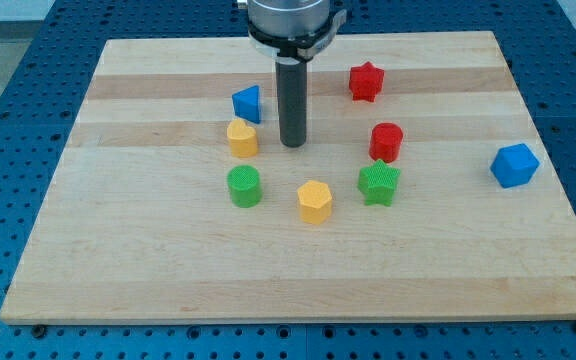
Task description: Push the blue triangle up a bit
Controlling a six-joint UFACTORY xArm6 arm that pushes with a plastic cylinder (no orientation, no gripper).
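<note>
Blue triangle (247, 103) lies up-left of my tip (292, 145); the end effector, a bare rod, holds nothing.

Blue triangle (247, 103), small block, upper-middle board, flat on wood

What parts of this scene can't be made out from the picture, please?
- Camera view: the arm above the rod is cut off by the view's top edge.
- Board: its bottom-right corner runs past the view's right edge.
- My tip, right of the blue triangle and yellow block: its contact with the board isn't clear.
</note>
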